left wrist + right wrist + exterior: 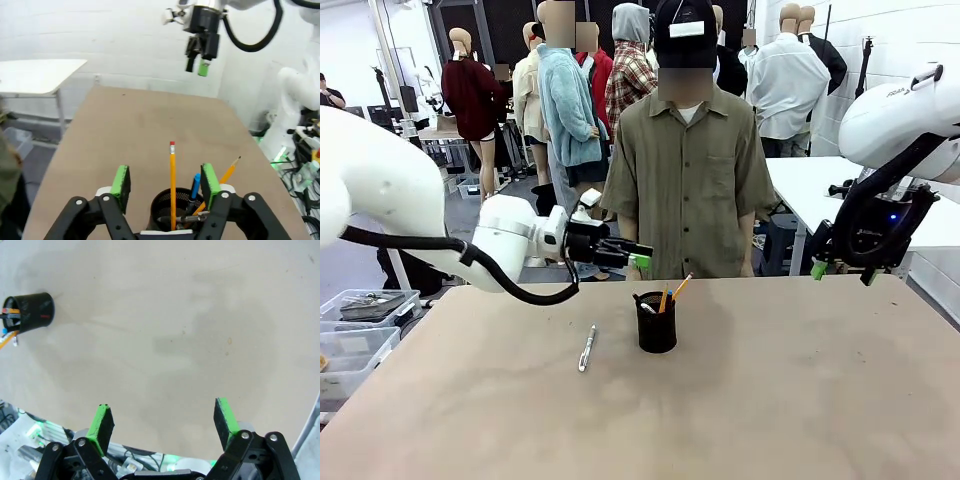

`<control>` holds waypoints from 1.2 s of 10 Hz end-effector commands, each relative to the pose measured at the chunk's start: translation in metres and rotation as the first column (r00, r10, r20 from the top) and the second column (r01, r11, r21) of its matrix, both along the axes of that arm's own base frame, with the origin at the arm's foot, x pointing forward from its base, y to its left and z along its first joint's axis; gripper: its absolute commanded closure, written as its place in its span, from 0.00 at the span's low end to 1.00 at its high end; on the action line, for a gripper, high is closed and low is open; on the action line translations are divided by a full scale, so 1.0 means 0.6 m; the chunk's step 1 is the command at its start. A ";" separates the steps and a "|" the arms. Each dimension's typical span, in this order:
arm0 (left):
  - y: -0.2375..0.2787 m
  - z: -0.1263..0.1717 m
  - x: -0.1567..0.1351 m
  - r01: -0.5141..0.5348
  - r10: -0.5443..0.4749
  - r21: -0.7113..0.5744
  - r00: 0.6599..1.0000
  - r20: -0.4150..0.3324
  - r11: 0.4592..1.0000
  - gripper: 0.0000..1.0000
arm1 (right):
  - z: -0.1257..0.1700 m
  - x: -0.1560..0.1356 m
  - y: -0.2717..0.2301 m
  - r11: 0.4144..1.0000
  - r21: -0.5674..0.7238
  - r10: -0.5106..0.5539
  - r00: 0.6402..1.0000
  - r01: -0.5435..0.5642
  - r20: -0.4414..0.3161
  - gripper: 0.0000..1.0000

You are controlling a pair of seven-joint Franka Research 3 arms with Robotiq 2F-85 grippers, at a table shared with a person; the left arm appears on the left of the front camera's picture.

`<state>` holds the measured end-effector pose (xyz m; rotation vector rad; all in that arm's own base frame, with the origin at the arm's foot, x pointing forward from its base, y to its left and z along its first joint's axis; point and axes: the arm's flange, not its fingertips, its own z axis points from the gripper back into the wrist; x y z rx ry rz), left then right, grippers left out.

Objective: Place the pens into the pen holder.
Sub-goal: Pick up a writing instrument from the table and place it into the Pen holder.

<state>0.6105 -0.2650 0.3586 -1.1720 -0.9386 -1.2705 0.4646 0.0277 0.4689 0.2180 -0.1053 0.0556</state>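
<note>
Several pens (172, 185) are already being kept in the holder (656, 322); one pen (586, 348) is lying on the worktop (770, 400). Both pincers, left (165, 182) and right (165, 427), are being held apart, empty.

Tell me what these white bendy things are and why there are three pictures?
They are two robot arms. Each ends in a gripper, a kind of hand with two green-tipped fingers. One picture looks across the brown table at a person standing on the far side. The other two come from small cameras on the robot's wrists. The left gripper is open just above a black pen holder, which has pencils and a blue pen in it. The right gripper is open too, up in the air, holding nothing. One silver pen lies on the table, waiting to go into the holder.
</note>
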 end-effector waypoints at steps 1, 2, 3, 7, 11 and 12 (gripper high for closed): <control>0.038 0.066 -0.069 -0.225 0.223 0.112 0.974 0.032 0.968 0.14 | -0.002 -0.001 0.001 1.000 -0.017 -0.008 1.000 0.008 -0.001 0.00; 0.048 0.091 -0.086 -0.334 0.331 0.189 0.942 0.049 0.924 0.14 | -0.002 -0.001 0.001 1.000 -0.017 -0.008 1.000 0.008 -0.001 0.00; 0.051 0.115 -0.101 -0.404 0.407 0.261 0.912 0.046 0.877 0.14 | -0.002 -0.001 0.001 1.000 -0.017 -0.008 1.000 0.008 -0.001 0.00; 0.039 0.129 -0.105 -0.597 0.755 0.592 0.655 -0.030 0.541 0.14 | -0.002 -0.001 0.001 1.000 -0.017 -0.008 1.000 0.008 -0.001 0.00; 0.025 0.121 -0.110 -0.540 0.833 0.722 0.546 -0.089 0.432 0.14 | -0.002 -0.001 0.001 1.000 -0.017 -0.008 1.000 0.008 -0.001 0.00; 0.025 0.118 -0.111 -0.519 0.835 0.737 0.538 -0.112 0.433 0.14 | -0.002 -0.001 0.001 1.000 -0.017 -0.008 1.000 0.008 -0.001 0.00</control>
